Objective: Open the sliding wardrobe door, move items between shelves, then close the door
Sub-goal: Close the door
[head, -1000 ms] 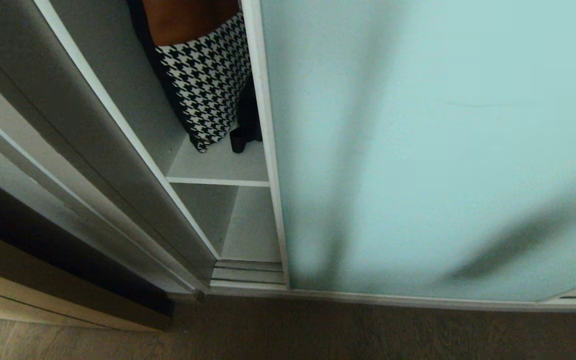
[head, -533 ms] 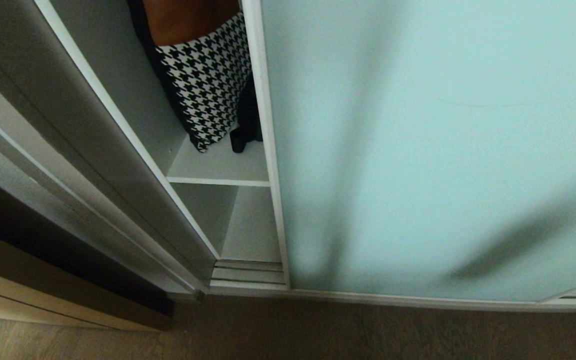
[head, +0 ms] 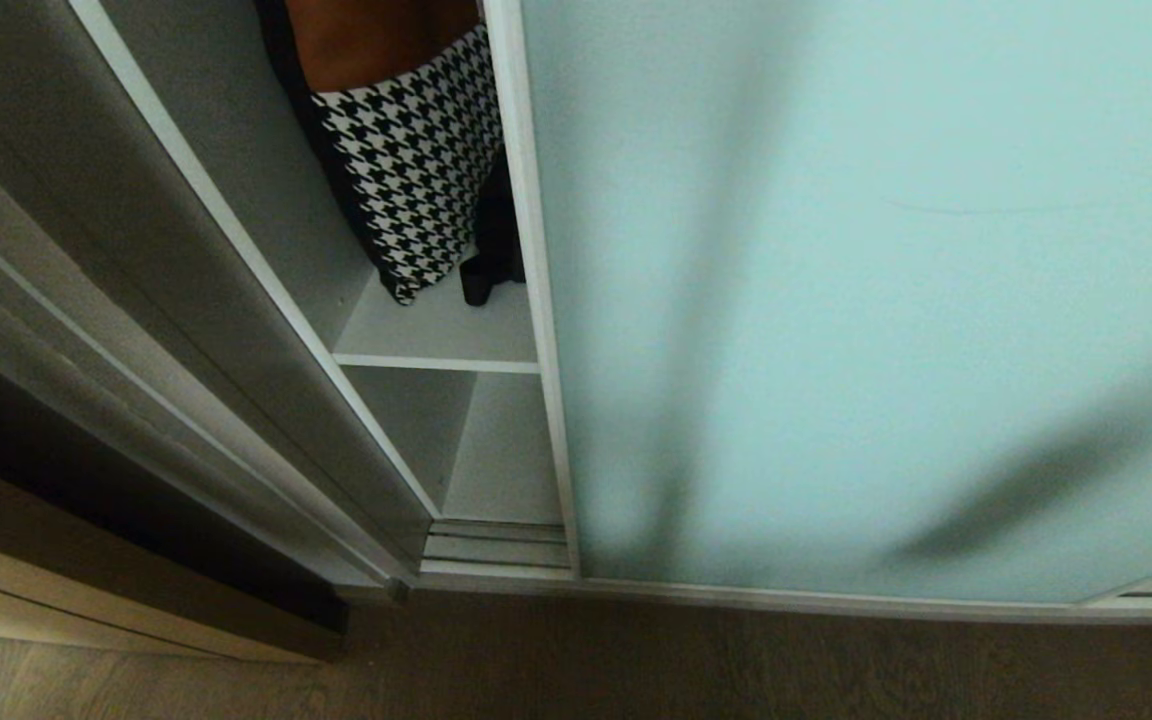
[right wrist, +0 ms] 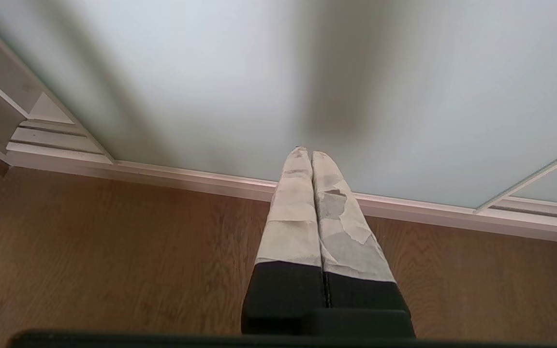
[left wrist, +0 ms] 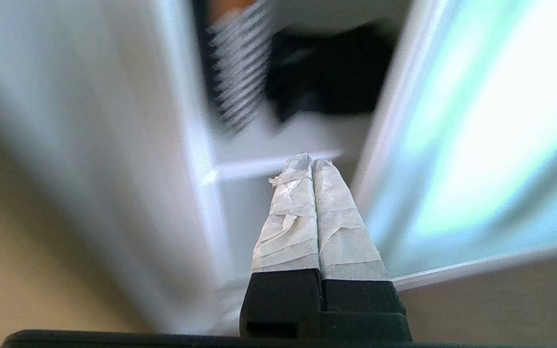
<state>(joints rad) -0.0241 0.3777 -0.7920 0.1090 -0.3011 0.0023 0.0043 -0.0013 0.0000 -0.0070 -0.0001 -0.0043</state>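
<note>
While neither arm appears in the head view, the tall frosted pale blue-green glass sliding wardrobe door (head: 866,300) in its thin silver frame fills most of the picture, leaving a narrow opening at its left edge. Through that gap show two flat white-grey laminate shelves (head: 446,330), one above the other. On the upper one rest a black-and-white houndstooth fabric piece (head: 411,170) and, just beside it against the door frame, a floppy black fabric bag (head: 491,255). Brown wood flooring (head: 636,660) runs along the base.

From the left wrist view, the left gripper (left wrist: 312,162), its tape-wrapped fingers pressed together on nothing, points into the opening toward the shelf edge; the black bag (left wrist: 331,82) lies beyond, blurred.

From the right wrist view, the right gripper (right wrist: 306,153), likewise clenched and empty, hangs over the floor (right wrist: 114,261) facing the glass door (right wrist: 211,72).
</note>
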